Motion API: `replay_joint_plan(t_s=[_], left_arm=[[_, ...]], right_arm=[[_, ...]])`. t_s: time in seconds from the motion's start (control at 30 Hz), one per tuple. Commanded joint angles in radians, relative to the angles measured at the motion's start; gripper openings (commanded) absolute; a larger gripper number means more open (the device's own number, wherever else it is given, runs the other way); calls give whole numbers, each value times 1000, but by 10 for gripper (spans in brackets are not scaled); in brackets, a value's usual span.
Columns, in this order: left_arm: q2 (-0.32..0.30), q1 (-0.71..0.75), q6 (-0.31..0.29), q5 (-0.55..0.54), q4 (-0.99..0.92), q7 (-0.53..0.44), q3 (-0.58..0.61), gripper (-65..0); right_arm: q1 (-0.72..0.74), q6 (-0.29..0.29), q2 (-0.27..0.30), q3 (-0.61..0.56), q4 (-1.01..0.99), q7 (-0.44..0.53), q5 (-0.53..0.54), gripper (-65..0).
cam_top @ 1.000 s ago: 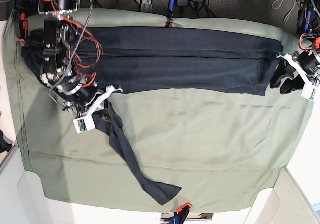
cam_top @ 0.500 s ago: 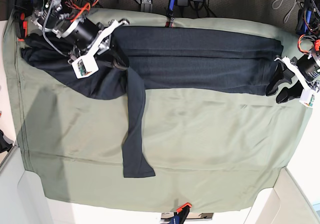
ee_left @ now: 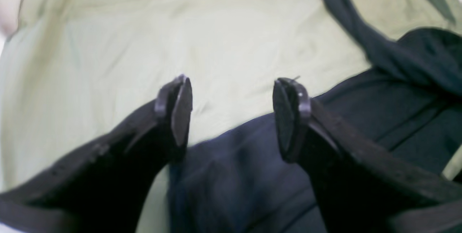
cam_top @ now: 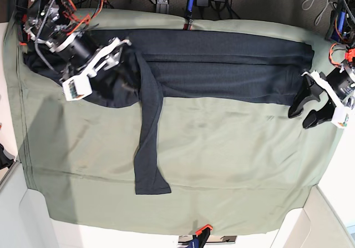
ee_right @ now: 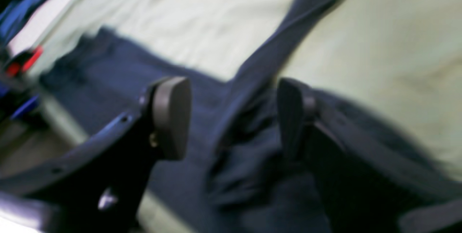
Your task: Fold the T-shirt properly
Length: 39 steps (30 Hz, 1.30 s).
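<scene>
While both wrist views are blurred, the jaw gaps read clearly enough. Left gripper [ee_left: 231,113]: jaws spread wide, nothing between the pads, nothing pinched. Below it the shirt [ee_left: 234,175] edge and the green sheet [ee_left: 144,45]; no contact visible. In the base view the left gripper [cam_top: 304,108] sits at the shirt's [cam_top: 222,65] right end, just off the edge, over the sheet [cam_top: 233,165].

Right gripper [ee_right: 232,117]: jaws also spread wide. The shirt [ee_right: 245,146] is bunched under and between the fingers, and a sleeve [ee_right: 288,27] runs up and away from the gap. The pads aren't closed on the cloth; whether the right-hand finger [ee_right: 292,117] brushes the fabric, can't tell through the blur. In the base view the right gripper [cam_top: 113,56] is over the shirt's left end, where the fabric is rumpled.

Shirt position: a long, narrow folded band across the top of the sheet, left to right. One sleeve [cam_top: 148,142] drapes over the band just left of its middle and hangs down across the sheet, cuff lying flat well below the body.
</scene>
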Motion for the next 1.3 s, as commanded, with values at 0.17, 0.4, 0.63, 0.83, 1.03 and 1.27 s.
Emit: replay_joint_plan(t_s=[0.17, 0.4, 0.63, 0.83, 1.03, 1.27], left_arm=[[42, -196, -3, 119, 8, -31, 255, -259], [281, -481, 113, 333, -242, -68, 562, -259], [523, -641, 117, 402, -566, -77, 672, -259], [631, -711, 132, 430, -682, -77, 672, -259], [680, -741, 234, 579, -769, -98, 672, -259], [679, -740, 293, 611, -780, -97, 672, -499]], right_arm=[[36, -45, 2, 180, 18, 28, -61, -275], [8, -47, 3, 404, 18, 21, -73, -275], [-31, -47, 3, 520, 17, 20, -19, -275], [-44, -47, 3, 521, 17, 16, -10, -275], [-44, -47, 3, 521, 17, 16, -9, -275], [-43, -47, 3, 521, 17, 16, -6, -275]])
